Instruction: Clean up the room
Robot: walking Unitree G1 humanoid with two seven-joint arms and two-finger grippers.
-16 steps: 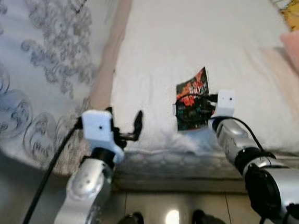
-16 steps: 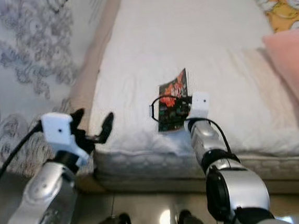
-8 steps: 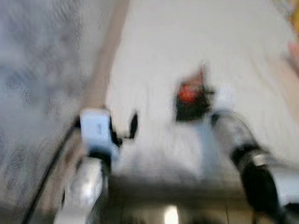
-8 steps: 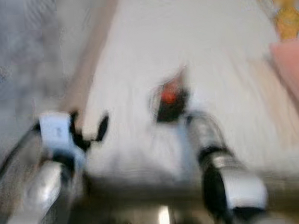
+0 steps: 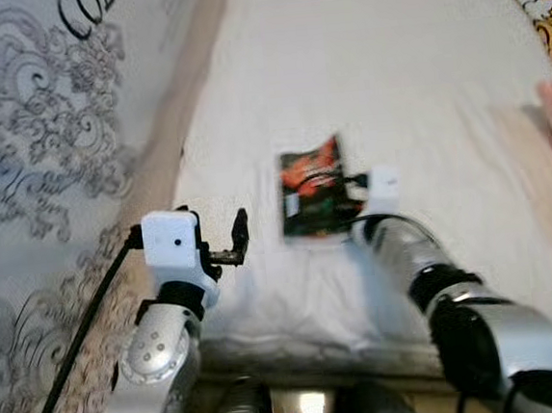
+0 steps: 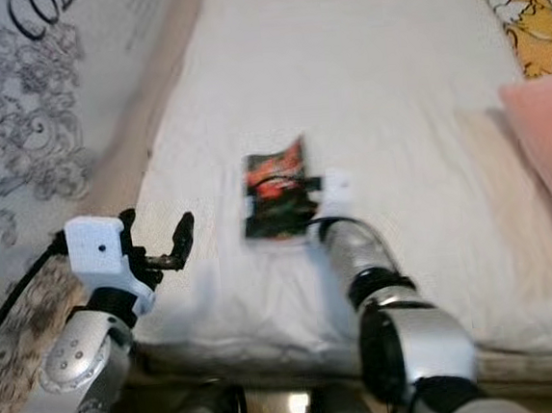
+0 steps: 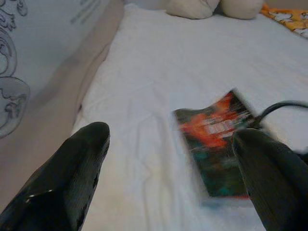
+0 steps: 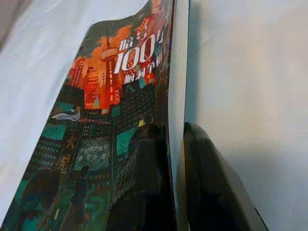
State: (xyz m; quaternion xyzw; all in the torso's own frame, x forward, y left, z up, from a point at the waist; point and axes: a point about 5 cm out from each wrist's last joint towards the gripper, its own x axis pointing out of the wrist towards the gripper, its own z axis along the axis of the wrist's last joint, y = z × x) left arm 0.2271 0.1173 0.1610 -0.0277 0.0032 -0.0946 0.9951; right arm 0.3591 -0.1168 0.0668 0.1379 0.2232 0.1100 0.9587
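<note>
A book (image 5: 309, 188) with a dark green and red-orange cover lies on the white bed (image 5: 371, 73), near its front edge. My right gripper (image 5: 342, 210) is shut on the book's right edge. In the right wrist view one finger (image 8: 144, 178) presses on the cover (image 8: 96, 115) and the other sits under the pages. My left gripper (image 5: 217, 235) hovers open above the bed's left front corner, left of the book and apart from it. In the left wrist view its two fingers (image 7: 72, 168) frame the book (image 7: 216, 144).
A grey-patterned white cloth (image 5: 48, 139) drapes down along the bed's left side. A pink pillow (image 6: 551, 144) and a yellow printed blanket (image 6: 515, 12) lie at the right. Pale plush things (image 7: 192, 7) rest at the bed's far end. Shiny floor (image 5: 308, 411) shows below.
The whole picture blurred and shifted, so the camera moved. My right gripper stays shut on the book and my left gripper stays open.
</note>
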